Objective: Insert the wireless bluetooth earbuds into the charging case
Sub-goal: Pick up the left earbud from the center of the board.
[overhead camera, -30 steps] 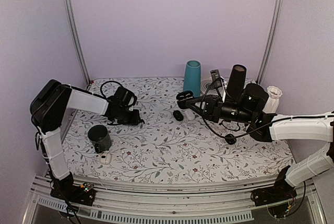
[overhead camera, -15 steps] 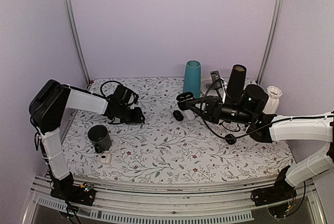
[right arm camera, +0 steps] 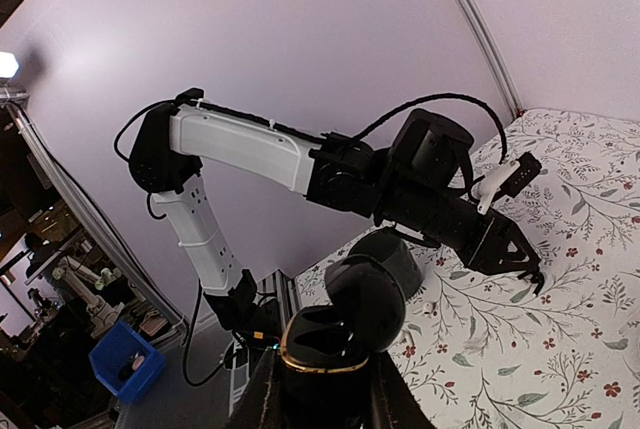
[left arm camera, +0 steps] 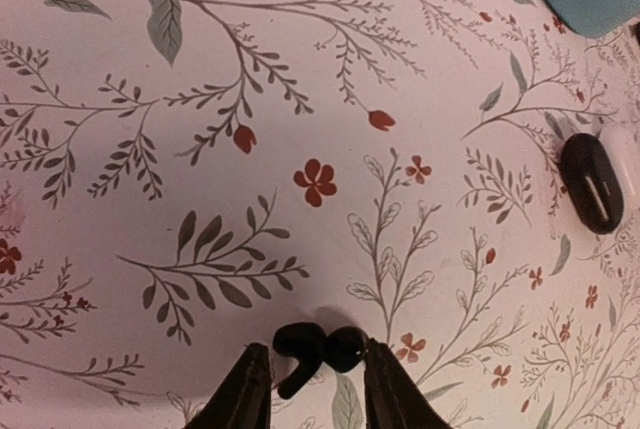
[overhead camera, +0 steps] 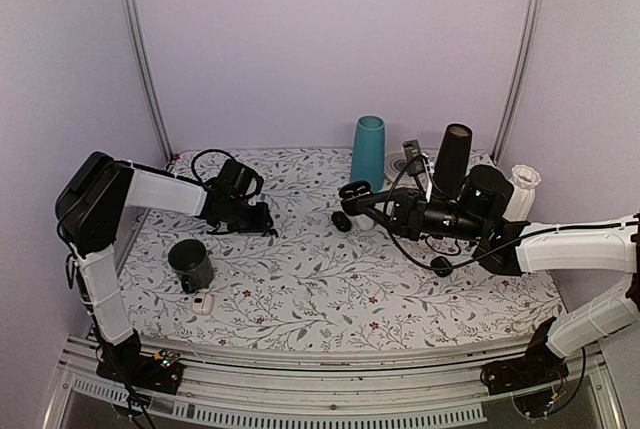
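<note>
Nearest me, the black mug (overhead camera: 190,263) stands on the left of the worktop (overhead camera: 300,289), clear of both arms.

A bit farther back, my left end effector (left arm camera: 315,354) hangs low over the cloth, tips open over an earbud (left arm camera: 296,342). It's a dark blob on the cloth btwn the tips; it's just one bud, with a stem. I'm set to grip it at the very tips so, I reckon, it can drop into a socket w/o my fingers fouling the rim.

Right of that, mid-worktop, my right end effector (right arm camera: 325,391) is clamped on the charging case (right arm camera: 335,334). The case is raised, lid open, mouth facing the left arm, prob. to receive the bud. The two are well apart, so nothing's inserted yet.

A black oval pod (left arm camera: 592,181) lies nearby and a teal cup (overhead camera: 368,149) stands at the far edge. Neither is needed.
</note>
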Robot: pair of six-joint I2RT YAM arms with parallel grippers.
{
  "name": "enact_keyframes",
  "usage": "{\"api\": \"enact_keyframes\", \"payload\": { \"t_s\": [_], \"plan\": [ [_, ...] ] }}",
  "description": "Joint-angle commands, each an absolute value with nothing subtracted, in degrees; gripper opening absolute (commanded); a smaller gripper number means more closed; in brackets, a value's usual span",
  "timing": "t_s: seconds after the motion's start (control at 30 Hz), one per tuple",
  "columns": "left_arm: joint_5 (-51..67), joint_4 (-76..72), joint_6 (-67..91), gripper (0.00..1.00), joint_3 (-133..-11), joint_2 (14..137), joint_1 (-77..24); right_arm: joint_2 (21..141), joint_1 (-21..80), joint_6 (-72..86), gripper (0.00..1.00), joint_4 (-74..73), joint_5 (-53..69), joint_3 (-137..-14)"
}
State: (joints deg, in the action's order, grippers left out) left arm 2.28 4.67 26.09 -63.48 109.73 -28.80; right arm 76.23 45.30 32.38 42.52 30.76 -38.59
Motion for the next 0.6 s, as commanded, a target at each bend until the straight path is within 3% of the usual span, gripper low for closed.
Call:
{"api": "enact_keyframes", "payload": {
  "t_s": [0.0,0.57],
  "plan": [
    [-2.7,7.6,21.9,0.33,-63.6,107.0,-28.2,75.1,44.9,32.9,0.03,44.1,30.9,-38.2],
    [-3.9,14.7,14.5,0.26,-69.4,111.6,-30.5,75.9,44.9,33.4,0.03,44.2,31.3,-38.7]
  ]
}}
